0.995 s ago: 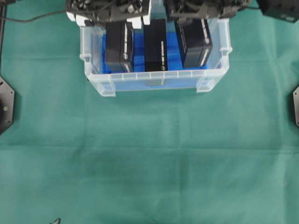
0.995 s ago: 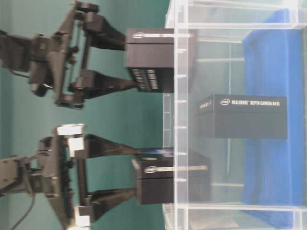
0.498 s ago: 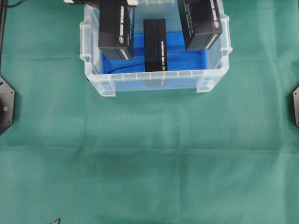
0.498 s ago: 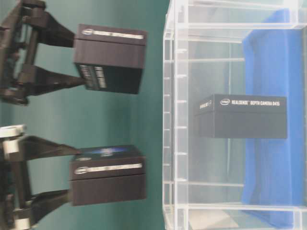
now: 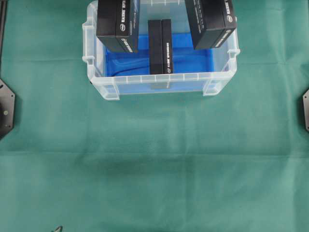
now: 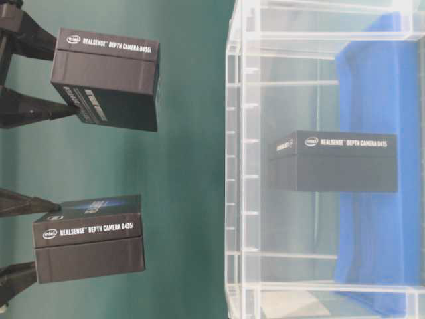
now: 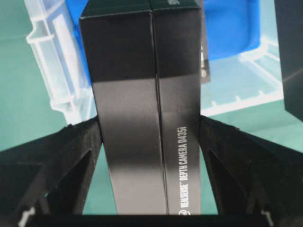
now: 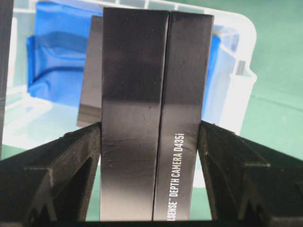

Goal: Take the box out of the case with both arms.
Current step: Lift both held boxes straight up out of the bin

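The case (image 5: 159, 78), a clear tub with a blue sheet (image 5: 193, 60) on its floor, stands at the back of the green cloth. One black box (image 5: 160, 46) still stands in its middle, also visible through the wall in the table-level view (image 6: 332, 163). My left gripper (image 7: 149, 125) is shut on a second black box (image 7: 142, 118), held up above the case's left side (image 5: 116, 24). My right gripper (image 8: 149, 127) is shut on a third black box (image 8: 151, 118) above the case's right side (image 5: 212, 21). In the table-level view both held boxes (image 6: 89, 246) (image 6: 106, 80) hang well apart from the case rim (image 6: 234, 166).
Green cloth (image 5: 154, 164) covers the table in front of the case. Black arm bases sit at the left edge (image 5: 6, 111) and the right edge (image 5: 306, 111) of the overhead view.
Both grippers have risen with their boxes, from partly inside the case to well above its rim. The middle box has not moved.
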Controlling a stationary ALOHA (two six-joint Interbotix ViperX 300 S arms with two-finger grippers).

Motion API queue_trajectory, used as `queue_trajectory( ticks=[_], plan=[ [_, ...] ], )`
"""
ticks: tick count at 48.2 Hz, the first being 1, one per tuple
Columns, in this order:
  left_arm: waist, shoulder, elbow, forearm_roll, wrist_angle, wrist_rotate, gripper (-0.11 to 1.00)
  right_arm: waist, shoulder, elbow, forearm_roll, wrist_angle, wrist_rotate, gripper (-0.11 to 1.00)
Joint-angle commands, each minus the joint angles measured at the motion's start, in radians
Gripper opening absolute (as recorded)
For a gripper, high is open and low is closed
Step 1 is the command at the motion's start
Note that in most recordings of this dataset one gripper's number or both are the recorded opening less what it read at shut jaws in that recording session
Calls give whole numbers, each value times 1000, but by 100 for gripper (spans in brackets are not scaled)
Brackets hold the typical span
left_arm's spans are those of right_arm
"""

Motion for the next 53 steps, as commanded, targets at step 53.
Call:
queue_trajectory(
  ticks=[53],
  plan=[
    [-2,-28,-6,5,0,0,63,5,-35,-29,-5,3,-2,65]
  ],
)
